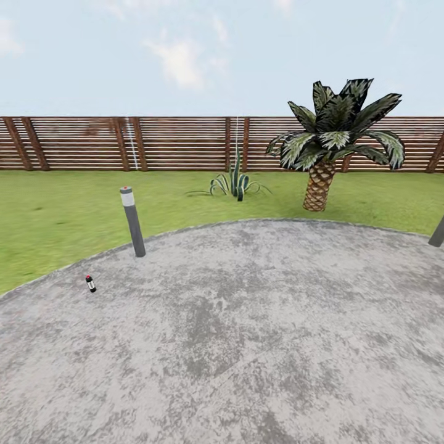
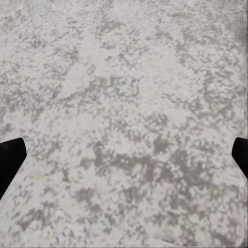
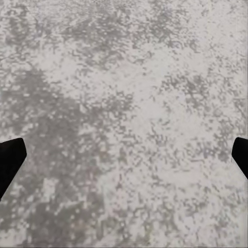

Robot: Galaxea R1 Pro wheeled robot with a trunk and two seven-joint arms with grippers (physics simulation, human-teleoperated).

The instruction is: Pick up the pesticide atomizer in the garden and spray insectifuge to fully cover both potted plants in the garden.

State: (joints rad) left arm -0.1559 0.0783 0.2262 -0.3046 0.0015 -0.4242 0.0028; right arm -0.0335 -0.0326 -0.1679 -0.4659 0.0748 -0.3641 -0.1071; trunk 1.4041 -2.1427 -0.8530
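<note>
Patio: the round, mottled grey paved patio [image 1: 259,333] lies nearest, filling the lower half of the head view from 3 through 6 to 9 o'clock; its near part is cut off by the picture's lower edge.
Lawn: a green lawn [image 1: 55,216] curves round the paving's far edge.
Fence: a brown slatted wooden fence [image 1: 80,143] runs across behind the grass, cut off at both sides.
Palm: a big palm with a scaly brown trunk and dark fronds [image 1: 333,139] stands on the grass at about 2 o'clock.
Agave: a striped spiky agave [image 1: 235,184] sits near 12 o'clock, just before the fence.
Lamp post: a grey lamp post with a red dot on top [image 1: 132,221] leans at the paving's edge near 10 o'clock; a second grey post [image 1: 437,233] at 3 o'clock is cut off by the frame.
Atomizer: the small slim dark pesticide atomizer [image 1: 90,283] stands tilted on the paving at about 9 o'clock, near the lamp post; it has a red cap and a light label band.
Left gripper [image 2: 124,160]: dark fingertips [image 2: 10,160] spread wide, grasping nothing, over bare paving.
Right gripper [image 3: 124,160]: likewise released, fingertips [image 3: 10,157] wide apart above paving.
</note>
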